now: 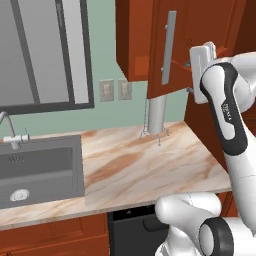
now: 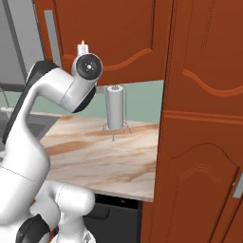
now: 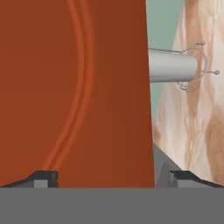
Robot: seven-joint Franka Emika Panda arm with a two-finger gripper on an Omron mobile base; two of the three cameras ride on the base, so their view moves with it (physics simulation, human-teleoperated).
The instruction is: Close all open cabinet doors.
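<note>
One cabinet door (image 1: 167, 55) hangs open above the marble counter (image 1: 150, 165), its long silver bar handle (image 1: 168, 47) facing us in the left base view, and we have our hand right up against it. In the hand view the door's reddish panel (image 3: 74, 92) with its curved groove covers most of what lies ahead, and the door's edge runs just inside the right fingertip. Our gripper (image 3: 113, 177) has its two tips spread wide, with nothing between them; the face of the door sits close in front of them, though we cannot tell whether they touch it.

Beyond the door's edge stands the paper towel holder (image 1: 156, 117), upright on the counter below the cabinet. Farther left lies the sink (image 1: 40, 170).

We judge the risk to be slipping. Our contact sits near the free edge, so a push that drifts sideways could slide off the panel and leave the door ajar. A low sweep could also knock the towel holder over.
</note>
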